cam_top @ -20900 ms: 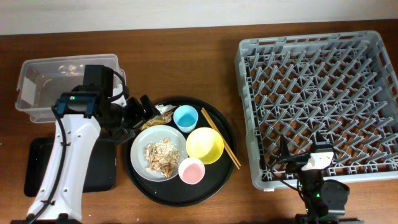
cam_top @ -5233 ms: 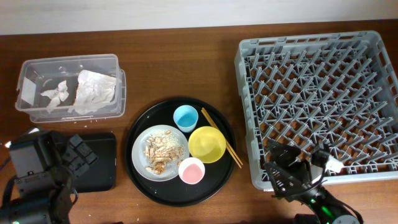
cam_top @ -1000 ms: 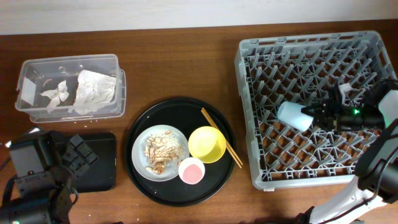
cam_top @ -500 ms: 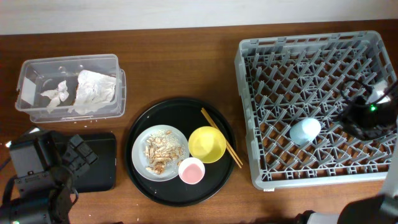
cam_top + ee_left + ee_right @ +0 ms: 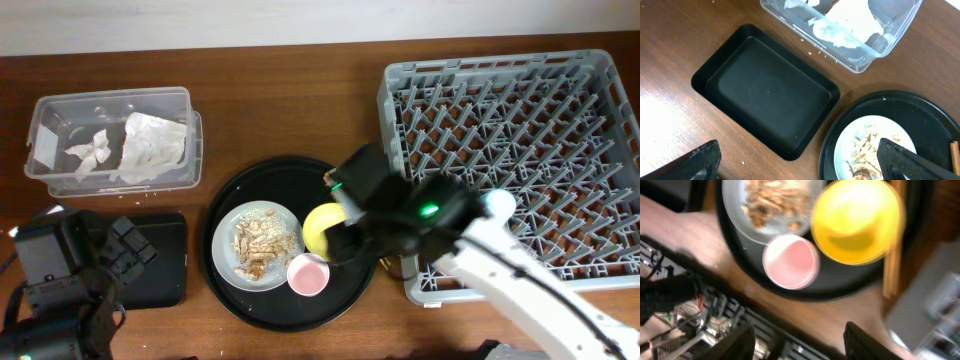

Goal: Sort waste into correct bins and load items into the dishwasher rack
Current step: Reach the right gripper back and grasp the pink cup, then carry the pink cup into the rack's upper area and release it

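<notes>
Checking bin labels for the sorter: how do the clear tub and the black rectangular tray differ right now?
The tub is clear plastic; the tray is opaque black.
The tub holds crumpled white napkins; the tray looks bare.
The tub has taller walls; the tray is shallow.
The tub lies farther from the robot than the tray.
Shared: both are rectangular and sit on the table left of the round tray.

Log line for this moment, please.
right gripper: open, empty, above small pink cup and yellow bowl | left gripper: open, empty | crumpled white paper napkins: in clear rectangular plastic tub
</notes>
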Robot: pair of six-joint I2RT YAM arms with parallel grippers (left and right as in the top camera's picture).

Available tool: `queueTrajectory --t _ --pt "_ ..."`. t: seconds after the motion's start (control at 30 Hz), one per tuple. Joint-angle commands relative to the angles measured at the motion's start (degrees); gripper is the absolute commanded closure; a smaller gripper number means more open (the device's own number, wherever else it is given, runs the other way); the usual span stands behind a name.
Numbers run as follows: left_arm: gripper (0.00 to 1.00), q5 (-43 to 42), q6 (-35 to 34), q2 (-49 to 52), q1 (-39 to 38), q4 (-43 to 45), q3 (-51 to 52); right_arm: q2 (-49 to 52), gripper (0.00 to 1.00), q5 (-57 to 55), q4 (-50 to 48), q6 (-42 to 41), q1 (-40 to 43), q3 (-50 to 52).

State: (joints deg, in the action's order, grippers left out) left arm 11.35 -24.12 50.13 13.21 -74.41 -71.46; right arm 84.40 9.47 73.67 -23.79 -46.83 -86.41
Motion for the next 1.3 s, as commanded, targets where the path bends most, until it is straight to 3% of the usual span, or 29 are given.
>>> queueTrajectory --t 0.0,0.1,0.2,0.47,0.67,0.8,1.0,1.1,1.27 --pt "0.01 0.0 -0.7 -0.2 0.2 -0.1 -0.2 6.9 0.50 -10.6 -4.0 -11.7 -9.4 -0.6" --pt "0.01 0.0 -0.7 -0.2 0.2 -0.1 -0.2 16.5 0.50 -12.4 -7.9 -14.5 -16.0 -0.6" --pt "0.01 0.0 -0.7 -0.2 0.2 -0.1 -0.2 21.4 0.52 -12.3 -9.3 -14.8 -17.4 -0.6" --pt "0.01 0.0 -0.7 -0.2 0.2 -0.1 -0.2 27.4 0.59 -13.0 -12.4 -14.6 -19.2 -0.3" --pt "0.01 0.0 -0.7 -0.2 0.2 -0.1 -0.2 27.4 0.93 -12.7 -12.4 -14.5 -19.2 -0.6" --pt "0.01 0.0 -0.7 -0.2 0.2 -0.1 -0.2 25.7 0.96 -13.2 -5.8 -14.4 -17.3 -6.5" --pt "0.01 0.0 -0.7 -0.2 0.2 -0.1 -0.2 22.4 0.96 -21.6 22.7 -11.9 -0.7 -36.5" --pt "0.01 0.0 -0.7 -0.2 0.2 -0.1 -0.2 15.9 0.96 -14.2 23.7 -1.1 13.9 -44.0" --pt "0.01 0.0 -0.7 -0.2 0.2 -0.1 -0.2 6.3 0.96 6.4 23.7 14.8 39.0 -41.4"
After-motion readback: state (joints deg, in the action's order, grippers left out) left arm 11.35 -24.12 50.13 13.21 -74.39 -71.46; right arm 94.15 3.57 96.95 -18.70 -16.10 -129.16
